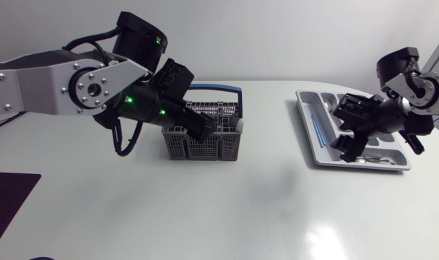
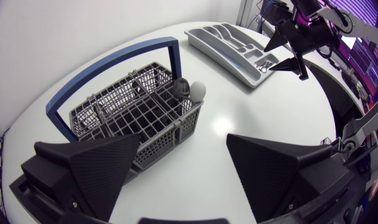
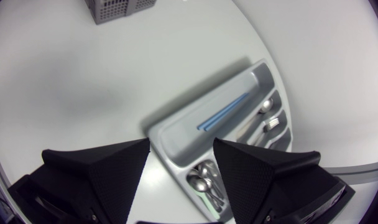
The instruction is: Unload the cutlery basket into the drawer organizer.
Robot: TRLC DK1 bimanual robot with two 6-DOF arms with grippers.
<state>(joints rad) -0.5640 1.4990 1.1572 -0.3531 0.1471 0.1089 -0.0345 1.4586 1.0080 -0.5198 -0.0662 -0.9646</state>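
Observation:
The grey cutlery basket (image 1: 219, 141) with a blue handle stands at the table's middle. My left gripper (image 1: 207, 132) hangs over its left part, open and empty (image 2: 183, 180). In the left wrist view the basket (image 2: 133, 112) lies ahead of the fingers, with two round utensil ends (image 2: 190, 88), one dark and one white, poking up at a corner. The grey drawer organizer (image 1: 303, 108) lies at the right. My right gripper (image 1: 353, 146) hovers over its near end, open with nothing between its fingers (image 3: 179, 180). Under it lie spoons (image 3: 207, 180) in one compartment.
The organizer (image 3: 176, 127) also holds a thin blue item (image 3: 223, 115) in its long compartment and more cutlery (image 3: 270, 118) in the further ones. A dark mat (image 1: 6, 198) lies at the table's left front corner. White tabletop stretches between basket and organizer.

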